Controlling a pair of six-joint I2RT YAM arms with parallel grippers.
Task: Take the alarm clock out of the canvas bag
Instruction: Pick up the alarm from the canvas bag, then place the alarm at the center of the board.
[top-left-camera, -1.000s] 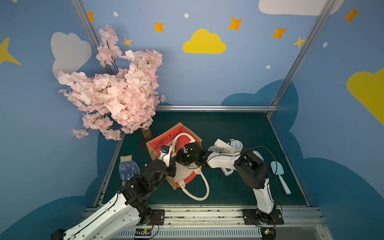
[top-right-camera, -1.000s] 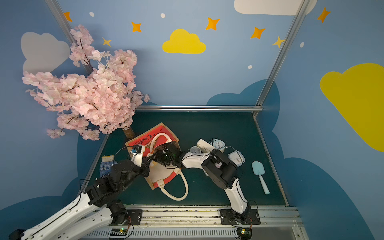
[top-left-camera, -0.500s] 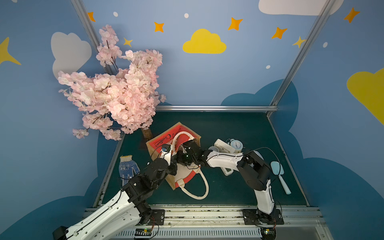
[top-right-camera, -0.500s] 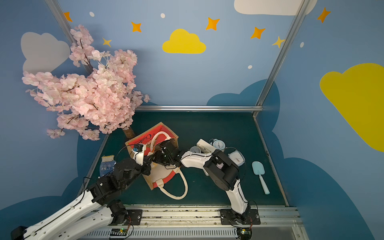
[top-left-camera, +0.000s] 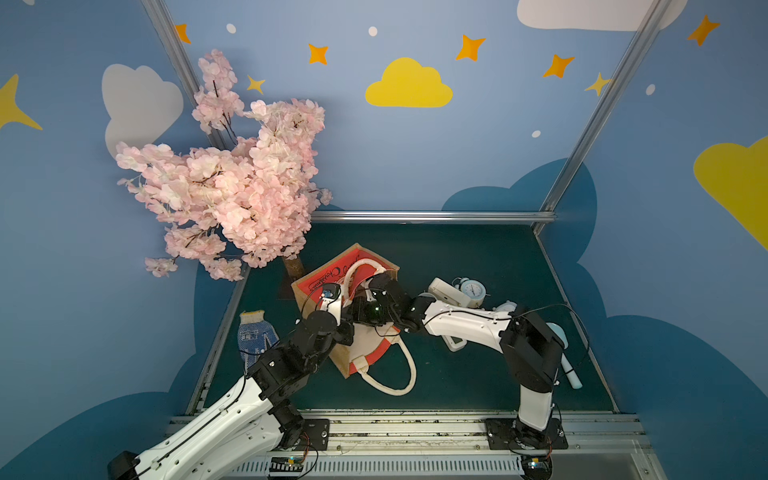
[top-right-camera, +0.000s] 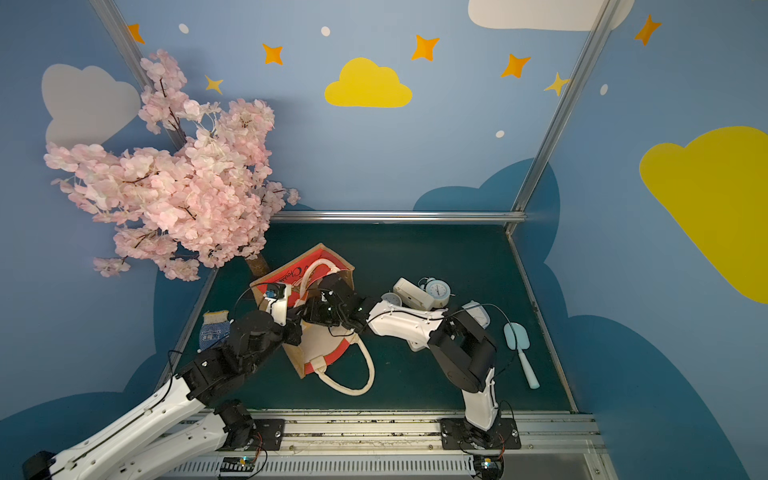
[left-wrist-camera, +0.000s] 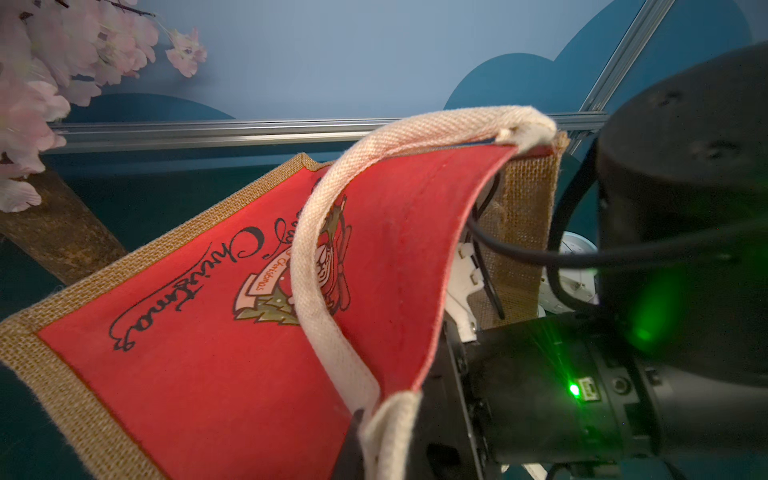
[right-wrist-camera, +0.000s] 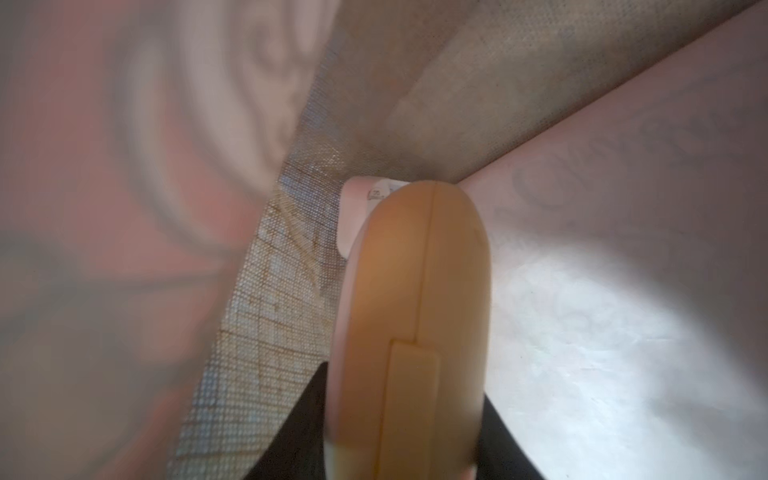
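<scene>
Although the right arm (top-left-camera: 461, 324) has swung its elbow slightly rightward within the last second, the canvas bag (top-left-camera: 316, 279) lies unmoved on its side, left of centre on the green mat (top-left-camera: 457, 249). Left gripper (left-wrist-camera: 365, 436): pressed together on the bag's upper rim beside a cream handle (left-wrist-camera: 316, 266). Right gripper (right-wrist-camera: 399, 436): inside the bag, jaws partly spread, clamped on the alarm clock (right-wrist-camera: 407, 311), a rounded tan body. In both top views its fingertips are hidden by the bag. Clock dial not visible; right wrist view blurred.
</scene>
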